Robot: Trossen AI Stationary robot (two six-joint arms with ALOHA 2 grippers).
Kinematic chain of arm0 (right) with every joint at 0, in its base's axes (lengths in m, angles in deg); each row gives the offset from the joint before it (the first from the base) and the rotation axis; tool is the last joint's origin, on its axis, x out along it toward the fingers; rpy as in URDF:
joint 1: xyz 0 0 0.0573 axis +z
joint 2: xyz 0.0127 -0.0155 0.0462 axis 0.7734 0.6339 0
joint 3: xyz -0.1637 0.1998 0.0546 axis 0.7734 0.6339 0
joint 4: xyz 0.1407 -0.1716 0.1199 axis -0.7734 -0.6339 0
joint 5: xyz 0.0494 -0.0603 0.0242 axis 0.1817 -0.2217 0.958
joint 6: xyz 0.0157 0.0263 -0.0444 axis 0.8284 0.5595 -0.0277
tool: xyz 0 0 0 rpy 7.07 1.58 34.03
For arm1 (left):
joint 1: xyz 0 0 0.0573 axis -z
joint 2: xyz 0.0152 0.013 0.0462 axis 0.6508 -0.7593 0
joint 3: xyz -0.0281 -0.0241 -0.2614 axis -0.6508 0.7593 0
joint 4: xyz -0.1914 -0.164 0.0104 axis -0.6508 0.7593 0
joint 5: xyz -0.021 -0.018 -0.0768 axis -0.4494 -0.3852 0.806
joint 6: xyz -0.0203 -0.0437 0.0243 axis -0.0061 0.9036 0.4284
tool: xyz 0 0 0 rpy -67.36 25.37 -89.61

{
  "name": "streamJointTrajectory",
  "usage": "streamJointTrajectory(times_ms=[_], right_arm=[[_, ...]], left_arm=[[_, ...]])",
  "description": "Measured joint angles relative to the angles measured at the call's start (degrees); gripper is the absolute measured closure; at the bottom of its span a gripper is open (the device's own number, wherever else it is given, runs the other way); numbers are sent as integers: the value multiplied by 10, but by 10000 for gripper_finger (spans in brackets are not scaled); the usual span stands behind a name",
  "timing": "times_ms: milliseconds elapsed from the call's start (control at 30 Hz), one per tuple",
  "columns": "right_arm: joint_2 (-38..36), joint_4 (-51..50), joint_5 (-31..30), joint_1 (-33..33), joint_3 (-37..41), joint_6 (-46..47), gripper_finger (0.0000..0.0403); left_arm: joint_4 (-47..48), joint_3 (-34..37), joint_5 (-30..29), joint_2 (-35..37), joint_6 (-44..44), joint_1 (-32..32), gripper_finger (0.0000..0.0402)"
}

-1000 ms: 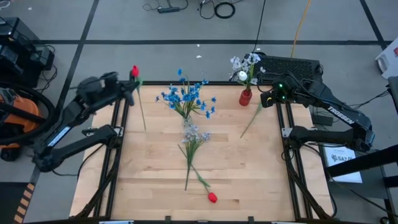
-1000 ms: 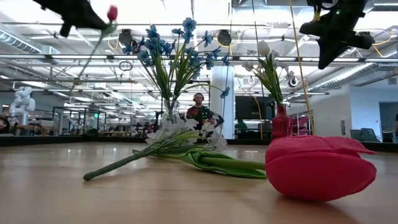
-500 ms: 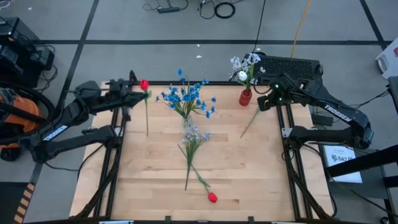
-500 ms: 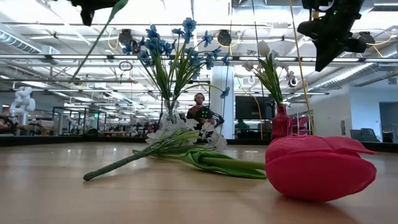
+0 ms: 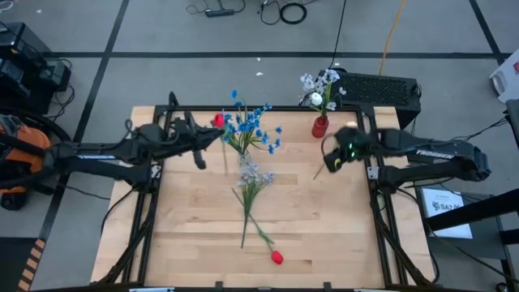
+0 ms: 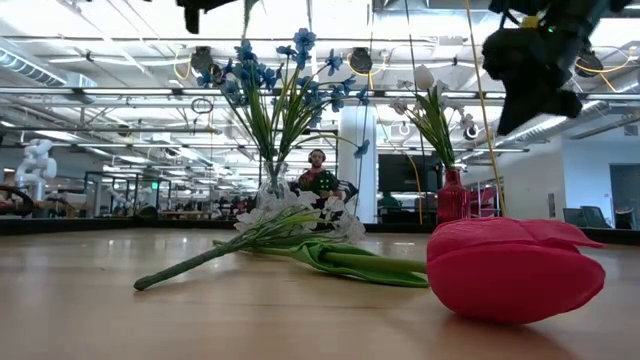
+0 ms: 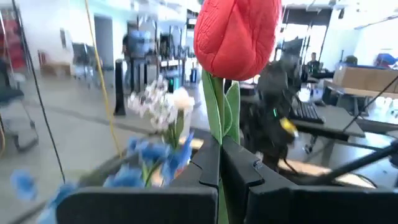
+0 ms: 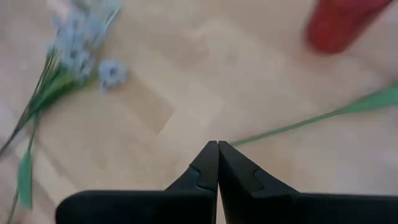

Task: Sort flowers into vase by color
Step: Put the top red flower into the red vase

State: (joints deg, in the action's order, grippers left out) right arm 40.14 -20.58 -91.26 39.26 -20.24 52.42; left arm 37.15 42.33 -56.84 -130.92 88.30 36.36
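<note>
1. Left gripper (image 7: 219, 163): clamped on the stem of a red tulip (image 5: 218, 121), held above the table just left of the blue flowers (image 5: 246, 128). Since half a second ago it has carried the bud rightward, toward that bunch.
2. Right gripper (image 8: 217, 155): fingers pressed together, holding nothing, over a loose green stem (image 8: 311, 118) near the red vase (image 5: 319, 126). It has dropped lower and swung inward since the earlier view.
3. Red vase: holds white and pale flowers (image 5: 318, 88), right of the blue flowers.
4. Still lying on the table (image 5: 195, 235), below the blue flowers: a pale lilac spray (image 5: 251, 182) and a second red tulip (image 5: 276, 257).
5. Risk: the carried tulip brushing the blue bunch could tip its vase; likely cause, too low a pass.
6. Risk: the thin stem may twist in the grip.
</note>
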Motion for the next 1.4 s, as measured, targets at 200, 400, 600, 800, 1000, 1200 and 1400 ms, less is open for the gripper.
streamJointTrajectory(times_ms=[200,400,600,800,1000,1200,1400], right_arm=[[-15,75,-4,71,63,43,403],[-14,131,-18,104,72,21,403],[-14,180,-39,138,92,35,403],[-14,185,-39,164,111,65,403],[-14,188,-39,169,116,74,403],[-14,195,-40,168,116,75,403],[-14,212,-42,168,116,75,403]], left_arm=[[-158,0,-64,-86,-128,29,399],[-240,0,-82,-162,-176,29,399],[-317,0,-115,-198,-235,28,399],[-323,0,-128,-196,-256,28,399],[-296,-1,-129,-196,-254,28,399],[-248,4,-134,-199,-199,24,399],[-361,90,-148,-200,-162,24,399]])
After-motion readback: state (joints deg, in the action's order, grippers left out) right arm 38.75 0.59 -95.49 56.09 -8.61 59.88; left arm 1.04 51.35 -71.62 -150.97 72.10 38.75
